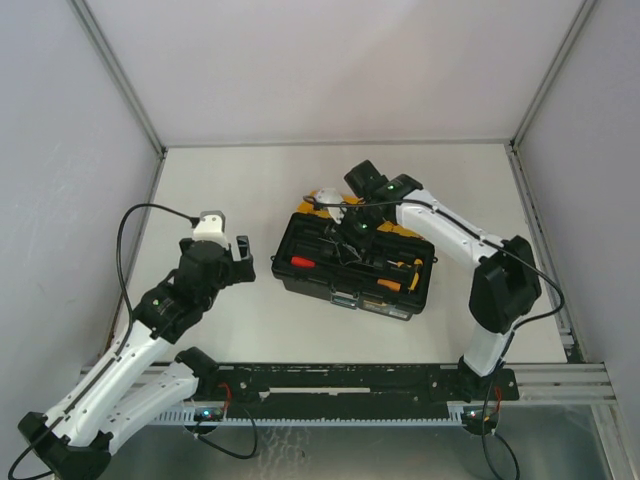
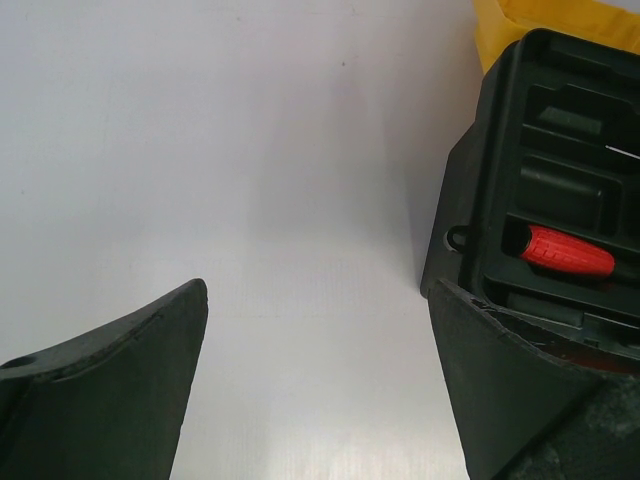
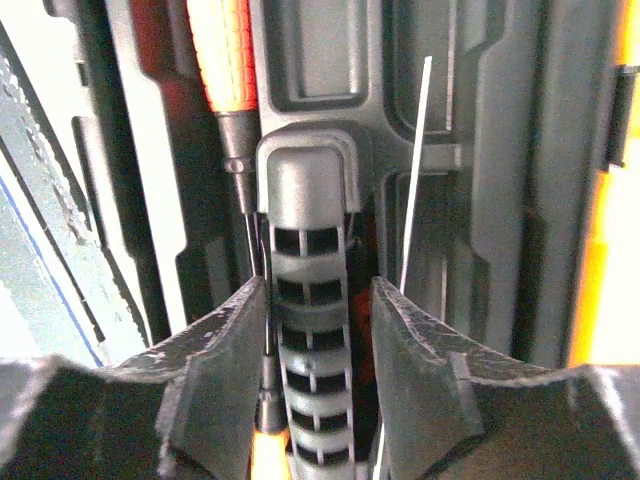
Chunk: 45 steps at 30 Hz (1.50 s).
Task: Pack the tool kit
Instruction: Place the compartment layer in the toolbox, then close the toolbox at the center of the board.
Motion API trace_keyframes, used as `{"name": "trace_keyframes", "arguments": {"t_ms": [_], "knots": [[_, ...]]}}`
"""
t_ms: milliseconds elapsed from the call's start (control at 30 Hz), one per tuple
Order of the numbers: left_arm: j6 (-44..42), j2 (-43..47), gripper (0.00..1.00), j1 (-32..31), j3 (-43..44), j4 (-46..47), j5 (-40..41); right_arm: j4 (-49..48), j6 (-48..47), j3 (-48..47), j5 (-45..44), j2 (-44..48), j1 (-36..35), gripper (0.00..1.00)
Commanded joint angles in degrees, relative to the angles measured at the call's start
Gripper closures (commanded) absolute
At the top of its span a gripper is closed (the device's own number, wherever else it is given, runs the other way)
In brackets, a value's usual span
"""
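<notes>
Right wrist shows right tool [image 3: 318, 300] part-open astride tray handle [image 3: 305, 190]; left tool [image 2: 320, 290] wide open, empty.

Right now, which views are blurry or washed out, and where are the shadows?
Top external: sharp, evenly lit. Left wrist: table shines pale, toolbox casts a soft shadow leftward in frame, left gripper out of focus. Right wrist: right gripper blurred up close; yellow strip at the right edge looks overexposed.
</notes>
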<state>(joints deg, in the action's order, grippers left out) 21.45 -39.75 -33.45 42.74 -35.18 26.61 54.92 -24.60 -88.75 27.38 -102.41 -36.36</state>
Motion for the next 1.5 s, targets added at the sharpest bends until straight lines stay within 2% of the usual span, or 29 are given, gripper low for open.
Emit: {"name": "trace_keyframes", "arguments": {"t_ms": [0,200,300,333,400,567,733,867,967,1167,1367,1467], "knots": [[0.17,0.51,0.05,0.23,-0.2,1.99,-0.84,-3.7,2.43,-1.07,-1.86,7.49,0.64,0.54],[0.25,0.82,0.05,0.23,-0.28,2.03,-1.1,-4.2,4.19,-1.3,-3.13,9.67,1.09,0.52],[0.49,0.85,0.05,0.23,-0.51,2.44,-1.74,-10.48,9.37,1.35,-4.25,13.71,3.7,0.51],[0.65,0.89,0.05,0.23,-0.62,2.48,-2.08,-13.5,12.64,2.59,-4.81,15.35,5.74,0.49],[1.27,1.19,0.05,0.23,-0.97,2.9,-2.7,-19.83,22.32,4.98,-6.25,18.9,13.03,0.41],[3.3,1.89,0.03,0.29,-2.51,6.35,-5.93,-28.72,44.71,14.33,-0.96,22.72,30.48,0.3],[7.31,0.12,0.0,0.31,-3.14,11.24,-10.1,-35.03,60.89,23.39,2.93,18.66,40.54,0.3],[9.39,-1.67,0.0,0.32,-3.04,13.76,-13.96,-46.69,70.79,29.09,11.23,13.65,45.21,0.25],[9.7,-2.65,0.0,0.32,-2.84,14.76,-15.58,-51.63,75.21,30.79,11.03,11.2,46.41,0.2],[8.39,-4.82,0.0,0.32,-2.87,16.33,-18.65,-57.93,81.56,33.36,12.06,6.2,48.53,0.19],[6.77,-9.22,0.01,0.32,-3.04,17.93,-21.52,-59.28,83.66,36.69,9.21,3.59,49.4,0.19],[5.98,-11.61,0.01,0.32,-2.97,19.01,-23.83,-62.86,84.26,37.38,11.05,1.58,49.25,0.19]]}}
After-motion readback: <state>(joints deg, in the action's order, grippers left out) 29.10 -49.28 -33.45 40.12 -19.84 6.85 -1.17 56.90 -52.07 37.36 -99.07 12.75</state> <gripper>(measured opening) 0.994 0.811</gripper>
